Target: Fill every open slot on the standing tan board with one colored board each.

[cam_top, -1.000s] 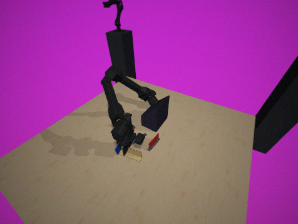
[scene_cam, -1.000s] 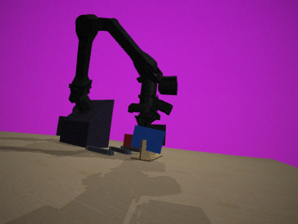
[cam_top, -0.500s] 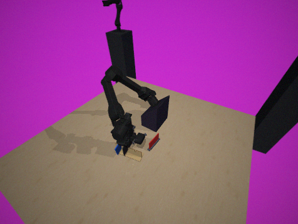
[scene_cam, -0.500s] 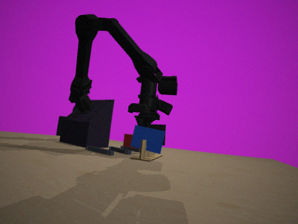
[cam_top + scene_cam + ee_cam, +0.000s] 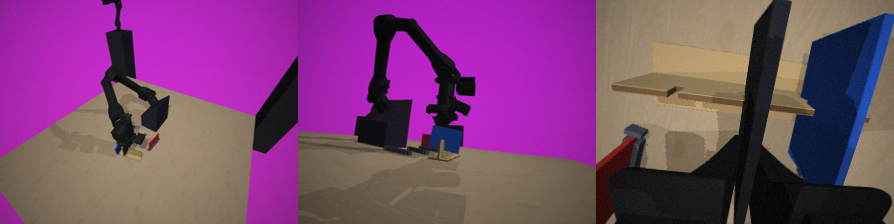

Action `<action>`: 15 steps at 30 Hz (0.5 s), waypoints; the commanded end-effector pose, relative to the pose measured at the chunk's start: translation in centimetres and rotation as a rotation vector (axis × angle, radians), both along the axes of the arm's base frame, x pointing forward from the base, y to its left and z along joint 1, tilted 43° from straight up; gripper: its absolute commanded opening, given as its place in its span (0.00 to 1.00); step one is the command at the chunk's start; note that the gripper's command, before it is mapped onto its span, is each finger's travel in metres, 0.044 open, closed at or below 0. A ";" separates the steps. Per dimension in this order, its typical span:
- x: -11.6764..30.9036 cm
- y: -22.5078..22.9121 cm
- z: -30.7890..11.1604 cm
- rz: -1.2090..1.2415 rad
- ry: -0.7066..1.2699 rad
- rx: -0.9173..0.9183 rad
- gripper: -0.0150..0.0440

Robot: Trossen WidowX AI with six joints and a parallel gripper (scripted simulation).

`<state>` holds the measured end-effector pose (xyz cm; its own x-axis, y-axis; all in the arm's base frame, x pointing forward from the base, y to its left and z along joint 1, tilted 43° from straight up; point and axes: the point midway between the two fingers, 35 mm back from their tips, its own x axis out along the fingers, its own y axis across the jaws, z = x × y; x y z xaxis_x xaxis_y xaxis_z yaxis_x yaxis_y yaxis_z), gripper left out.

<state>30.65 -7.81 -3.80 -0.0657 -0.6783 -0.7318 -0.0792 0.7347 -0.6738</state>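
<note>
hand [image 5: 126, 145] [image 5: 444, 122] [image 5: 743, 141]: pinching black board [image 5: 125, 151] [image 5: 459, 127] [image 5: 766, 65] | board: upright, long axis crosswise over tan board [image 5: 135, 153] [image 5: 441, 150] [image 5: 716, 98]; seating depth unclear | neighbours: blue board [image 5: 118, 149] [image 5: 445, 137] [image 5: 838, 85] just beside, red board [image 5: 154, 141] [image 5: 426, 140] [image 5: 613, 167] apart | room: likely tighter blue-side; next, probably check alignment, press straight down

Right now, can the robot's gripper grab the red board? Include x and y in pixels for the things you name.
Probably not yet: the gripper [image 5: 125, 152] [image 5: 743, 141] is shut on a flat black board [image 5: 763, 80]. If its fingers were free, the flat red board [image 5: 153, 141] [image 5: 426, 140] [image 5: 613, 167] looks close and uncovered.
</note>
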 end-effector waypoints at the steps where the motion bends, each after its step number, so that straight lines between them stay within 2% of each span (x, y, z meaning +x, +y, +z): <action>1: -0.1 -0.1 -0.1 -0.003 -0.002 -0.002 0.25; 15: -0.1 -0.4 -0.4 -0.003 -0.002 -0.002 0.25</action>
